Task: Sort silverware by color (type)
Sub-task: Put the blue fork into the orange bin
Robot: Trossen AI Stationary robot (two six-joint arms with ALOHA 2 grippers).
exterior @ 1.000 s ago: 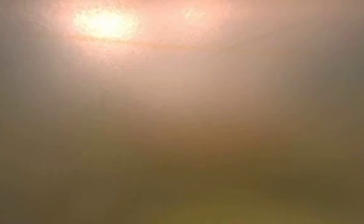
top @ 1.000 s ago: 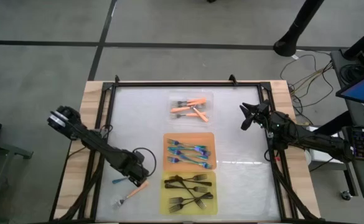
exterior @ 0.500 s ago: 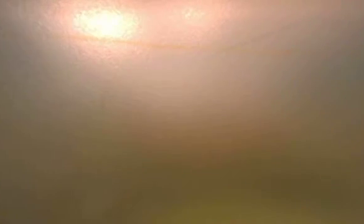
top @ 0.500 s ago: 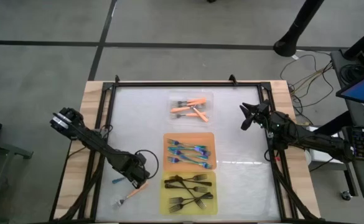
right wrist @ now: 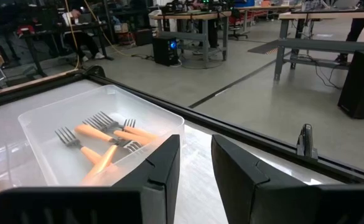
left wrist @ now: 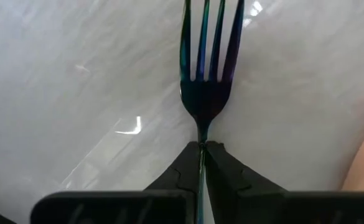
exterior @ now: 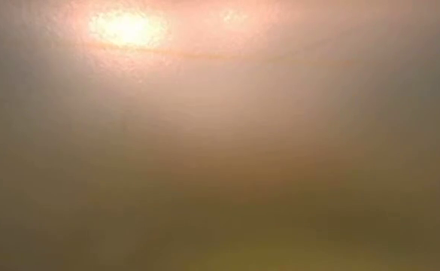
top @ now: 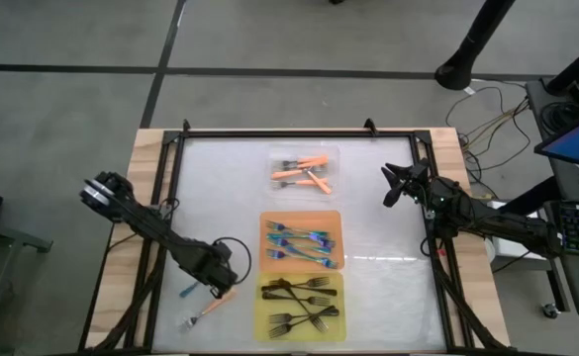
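The left end effector (top: 213, 284) sits low over the near left part of the counter (top: 220, 188), closed on the neck of a teal fork (left wrist: 208, 74). In the left wrist view its two dark fingers (left wrist: 183, 169) pinch the thin stem just below the tines, and the iridescent blue-green tines point away from the wrist, lying over the white counter surface. From above, the teal handle (top: 188, 291) of that fork shows just to the left of the end effector. An orange-handled fork (top: 208, 308) lies on the counter just beside it, metal tines toward the near edge.

Three trays stand in a row down the middle of the counter. The clear tray (top: 331, 152) at the far end holds orange-handled forks (top: 304, 174). The orange tray (top: 266, 220) in the middle holds teal forks (top: 299, 245). The yellow tray (top: 263, 328) nearest holds black forks (top: 299, 302).

The right end effector (top: 392, 187) hangs at the right side of the counter, its fingers (right wrist: 158, 171) parted and holding nothing, facing the clear tray.

The low view shows only a blurred orange-brown glow.
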